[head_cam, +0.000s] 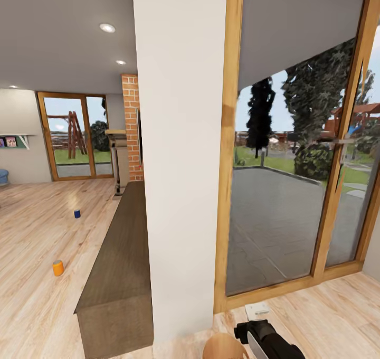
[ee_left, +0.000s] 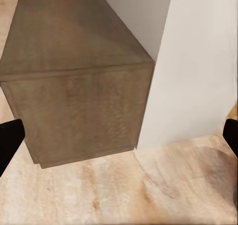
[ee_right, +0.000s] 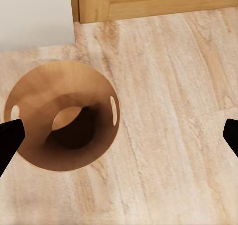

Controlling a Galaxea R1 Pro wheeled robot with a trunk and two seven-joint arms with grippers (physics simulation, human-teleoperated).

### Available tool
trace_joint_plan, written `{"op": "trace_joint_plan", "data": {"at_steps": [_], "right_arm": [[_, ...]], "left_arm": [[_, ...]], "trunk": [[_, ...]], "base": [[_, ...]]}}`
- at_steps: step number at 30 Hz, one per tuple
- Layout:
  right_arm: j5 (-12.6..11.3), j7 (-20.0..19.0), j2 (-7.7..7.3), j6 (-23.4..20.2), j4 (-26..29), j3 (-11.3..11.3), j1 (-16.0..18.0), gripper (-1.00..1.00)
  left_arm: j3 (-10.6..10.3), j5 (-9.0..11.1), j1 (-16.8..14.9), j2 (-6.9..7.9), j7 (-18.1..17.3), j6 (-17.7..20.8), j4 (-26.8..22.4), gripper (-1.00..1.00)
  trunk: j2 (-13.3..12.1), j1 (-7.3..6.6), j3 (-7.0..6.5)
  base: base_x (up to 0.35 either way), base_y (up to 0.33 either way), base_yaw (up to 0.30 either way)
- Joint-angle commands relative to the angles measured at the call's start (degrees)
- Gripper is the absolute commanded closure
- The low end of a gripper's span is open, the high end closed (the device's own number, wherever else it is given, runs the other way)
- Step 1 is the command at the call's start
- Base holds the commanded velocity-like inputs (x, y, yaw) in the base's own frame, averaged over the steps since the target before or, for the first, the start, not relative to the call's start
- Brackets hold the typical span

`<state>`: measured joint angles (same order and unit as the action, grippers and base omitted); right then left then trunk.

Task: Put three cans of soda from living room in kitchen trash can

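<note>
Nearest the robot, at the foot of the head view, the dark right arm (head_cam: 272,340) hangs low beside a round tan wooden bin with two slot handles (ee_right: 62,115), which stands open and empty on the pale plank floor (ee_right: 168,135) just beside the white wall pillar (head_cam: 182,158); judging by its shape and open mouth, it is probably the trash can meant to receive the cans, though that is a guess. The right end effector (ee_right: 119,138) points straight down with its two black fingertips (ee_right: 10,135) spread wide at the frame edges, gripping nothing. The left end effector (ee_left: 119,135) is likewise spread and empty, aimed at the floor by the corner of a long, low brown wooden cabinet (ee_left: 79,86) that runs along the pillar. Both arms seem tucked down for travel rather than reaching. Beyond the cabinet, well apart from the robot on the open floor, stands the short bright orange soda can (head_cam: 58,267), upright, and farther still the small dark blue soda can (head_cam: 77,214), also upright; a third can cannot be made out. At the back are a brick column (head_cam: 132,129) and a glazed wooden door (head_cam: 71,137). The task looks barely begun.
</note>
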<state>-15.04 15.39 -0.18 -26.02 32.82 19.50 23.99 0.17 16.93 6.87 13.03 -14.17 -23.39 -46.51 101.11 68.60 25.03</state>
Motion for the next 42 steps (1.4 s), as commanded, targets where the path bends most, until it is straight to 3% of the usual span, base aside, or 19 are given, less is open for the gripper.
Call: {"op": "trace_joint_plan", "data": {"at_steps": [1,7,18,23,24,32,42], "right_arm": [[0.0,0.0,0.00,0.0,0.0,0.0,0.0,-1.00],[0.0,0.0,0.00,0.0,0.0,0.0,0.0,-1.00],[0.0,0.0,0.23,0.0,0.0,0.0,0.0,-1.00],[0.0,0.0,0.13,0.1,0.0,0.1,0.0,-1.00],[0.0,0.0,0.11,0.1,0.0,0.1,0.0,-1.00],[0.1,0.0,0.08,0.3,0.0,0.2,0.0,-1.00],[0.1,0.0,0.23,0.3,0.0,0.3,0.0,-1.00]], "left_arm": [[0.0,0.6,0.0,0.35,-0.8,0.1,0.1,-1.00],[0.0,3.0,0.1,1.76,-4.1,2.1,0.3,-1.00],[0.0,3.6,1.2,3.23,-8.6,4.7,0.7,-1.00],[0.0,3.8,2.1,4.34,-12.6,6.5,0.7,-1.00],[0.0,3.9,3.3,4.97,-14.9,8.8,0.5,-1.00],[0.0,3.8,5.1,6.52,-19.5,11.7,0.8,-1.00],[0.0,3.7,5.5,6.95,-20.7,11.9,0.8,-1.00]], "trunk": [[0.4,0.23,0.18],[2.8,1.54,1.26],[7.2,3.96,3.24],[9.2,5.06,4.13],[9.6,5.28,4.31],[9.6,5.28,4.31],[9.6,5.28,4.31]], "base": [[0.000,0.000,0.000],[0.000,0.000,0.000],[0.000,0.000,0.000],[0.000,0.000,0.000],[0.000,0.000,0.000],[0.000,0.000,0.000],[0.000,0.000,0.000]]}}
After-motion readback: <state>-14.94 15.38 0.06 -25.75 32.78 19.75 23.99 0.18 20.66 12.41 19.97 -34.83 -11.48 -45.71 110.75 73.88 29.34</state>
